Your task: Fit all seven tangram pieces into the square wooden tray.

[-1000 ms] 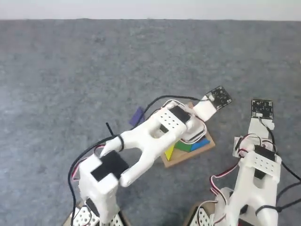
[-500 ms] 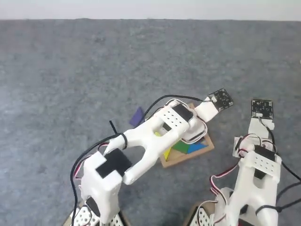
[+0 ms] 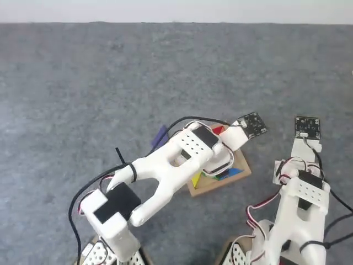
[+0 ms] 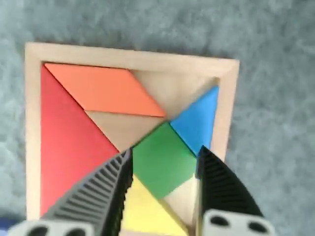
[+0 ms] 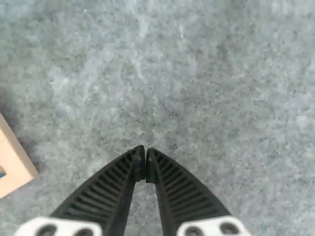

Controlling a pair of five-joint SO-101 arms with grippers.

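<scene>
Overhead, the left arm stretches across the square wooden tray, wrist bent down above it and covering much of the tray in the high view. The left gripper hangs over the tray's middle with its jaws partly open and nothing between them, one fingertip on each side of the green square. Whether the fingertips touch the wood cannot be told.

Five pieces lie inside the tray: a red triangle along one wall, an orange parallelogram against the adjoining wall, a blue triangle by the wall opposite the red, the green square at the centre, and a yellow triangle touching the green square's edge. Bare wood shows between the orange and green pieces, between the orange and blue, and in a small corner beside the yellow.

A purple piece lies on the grey carpet just outside the tray, partly hidden by the left arm.

The right arm stands beside the tray on the side away from the purple piece. The right gripper points down at bare carpet with its jaws pressed together and empty, one tray corner near it. Open carpet spreads around the tray beyond both arms.
</scene>
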